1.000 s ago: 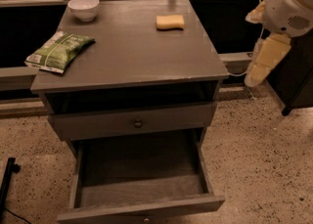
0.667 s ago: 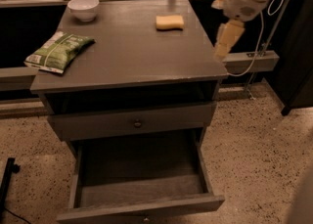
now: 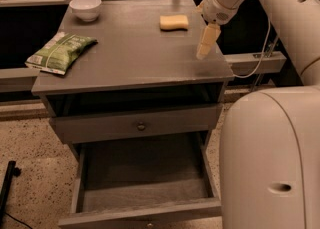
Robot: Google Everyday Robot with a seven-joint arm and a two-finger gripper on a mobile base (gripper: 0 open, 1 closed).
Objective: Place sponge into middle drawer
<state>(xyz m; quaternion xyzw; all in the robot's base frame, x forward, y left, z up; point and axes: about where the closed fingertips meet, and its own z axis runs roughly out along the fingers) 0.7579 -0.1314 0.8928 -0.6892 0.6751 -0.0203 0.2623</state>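
The pale-yellow sponge (image 3: 174, 22) lies flat on the grey cabinet top (image 3: 135, 58), towards its back right. My gripper (image 3: 205, 47) hangs from the white arm (image 3: 270, 3) and points down over the top's right edge. It is to the right of the sponge and a little nearer the front, not touching it and holding nothing that shows. The middle drawer (image 3: 140, 215) is pulled out low at the front, and its dark floor holds nothing.
A white bowl (image 3: 85, 7) stands at the back left of the top. A green snack bag (image 3: 60, 52) lies at the left. A shut drawer front with a small round knob (image 3: 141, 126) sits above the open drawer. My white body (image 3: 270, 158) fills the right foreground.
My arm has swung left from beyond the cabinet's right side, so the gripper is now over the top's right edge, closer to the sponge. The sponge, bowl and bag have not moved.
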